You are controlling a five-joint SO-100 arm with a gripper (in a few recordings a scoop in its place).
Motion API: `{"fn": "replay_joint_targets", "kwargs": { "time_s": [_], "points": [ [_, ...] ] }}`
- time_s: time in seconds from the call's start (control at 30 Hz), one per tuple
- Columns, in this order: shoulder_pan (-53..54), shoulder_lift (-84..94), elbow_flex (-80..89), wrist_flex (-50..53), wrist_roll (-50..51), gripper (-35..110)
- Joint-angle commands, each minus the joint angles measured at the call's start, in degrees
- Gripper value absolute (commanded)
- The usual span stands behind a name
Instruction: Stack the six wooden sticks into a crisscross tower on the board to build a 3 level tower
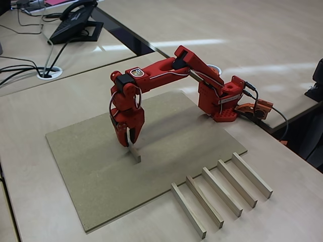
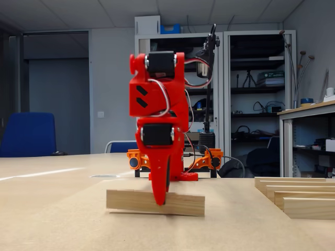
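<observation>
The red two-finger hand (image 1: 130,137) is closed on one pale square-section wooden stick (image 2: 155,202), standing on its edge on the brown fibreboard board (image 1: 91,156).

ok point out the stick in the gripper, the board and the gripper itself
stick (image 2: 125,201): low fixed view, left part of its side face
board (image 1: 81,156): high fixed view, bare left area
gripper (image 1: 130,137): high fixed view, between the fingertips

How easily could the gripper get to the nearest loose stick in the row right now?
Probably not straight away: the gripper is shut on a stick on the board. Nothing stands around the nearest loose stick.
</observation>
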Motion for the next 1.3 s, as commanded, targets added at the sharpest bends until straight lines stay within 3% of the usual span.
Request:
{"fn": "replay_joint_targets", "kwargs": {
  "time_s": [0.0,1.27],
  "points": [
    [-0.8,1.0,-1.3,0.6,0.8,5],
    [-1.8,8.2,2.8,7.2,7.0,33]
  ]
}}
